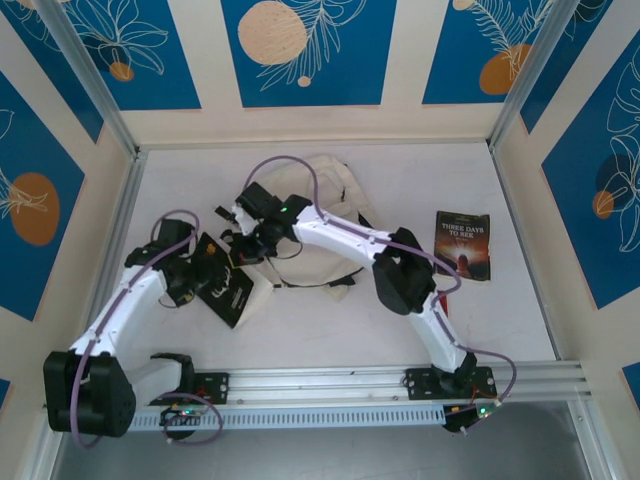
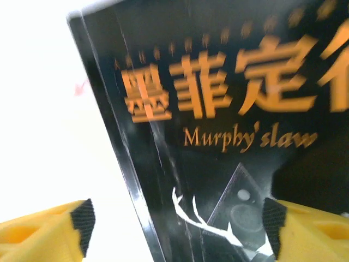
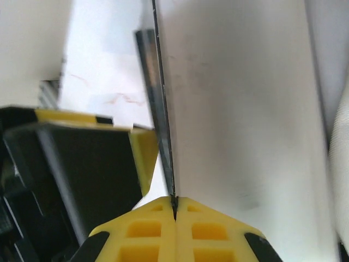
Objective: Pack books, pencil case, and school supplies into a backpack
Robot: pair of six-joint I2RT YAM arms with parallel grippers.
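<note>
**Right Gripper Pinching the Black Book's Edge, Left Gripper Standing Wide**

The right gripper point(image 3: 174, 210) is pressing its two yellow fingers tight together, leaving no gap at the tips. A thin, dark-edged sheet is running straight up out of the seam between them. That sheet is looking like the edge of the black book point(image 2: 218, 164), with a pale face spreading out to the right of the pinch. From above, this gripper is sitting partway along the book's far-right edge. Its arm is reaching across from the right base and passing over the backpack point(image 1: 335, 185).

The left gripper point(image 2: 177, 221) is standing wide apart and gripping nothing. One padded fingertip point(image 2: 82, 218) is hanging over bare white surface beyond the book's spine. The other is overlapping the lower right of the cover, though whether it is touching cannot be told. The cover is facing this wrist camera at a tilt, showing orange Chinese characters, the words "Murphy's law" and a white drawing beneath.

In the overhead view the black book is sitting left of centre on the table point(image 1: 300, 335), between the two grippers and just beside the backpack's near-left side. The cream backpack is lying in the middle toward the far wall, with black straps trailing at its near side and the right arm covering much of it.

The dark brown book point(image 1: 463, 245) is lying flat well off to the right, its white title facing up, near the right arm's elbow.
</note>
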